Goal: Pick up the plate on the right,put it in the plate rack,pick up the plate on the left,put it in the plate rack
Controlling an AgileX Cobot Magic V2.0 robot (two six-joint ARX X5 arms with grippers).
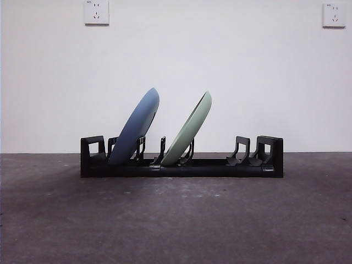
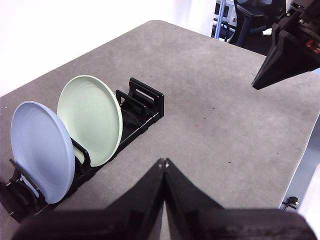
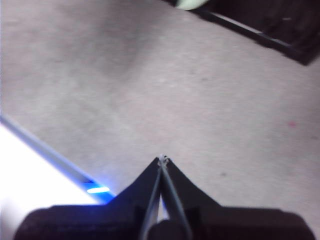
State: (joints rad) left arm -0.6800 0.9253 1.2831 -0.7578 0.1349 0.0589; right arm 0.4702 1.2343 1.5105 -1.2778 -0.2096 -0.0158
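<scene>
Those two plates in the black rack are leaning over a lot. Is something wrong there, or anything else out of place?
Nothing stands out. The blue plate and green plate both lean the same way, each seated in its own slot of the plate rack. Both pincers, left and right, are shut and empty above bare table.

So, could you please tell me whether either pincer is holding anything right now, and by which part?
Nothing is held. The left pincer and right pincer are both shut on nothing above the grey table, away from the black plastic plate rack.
</scene>
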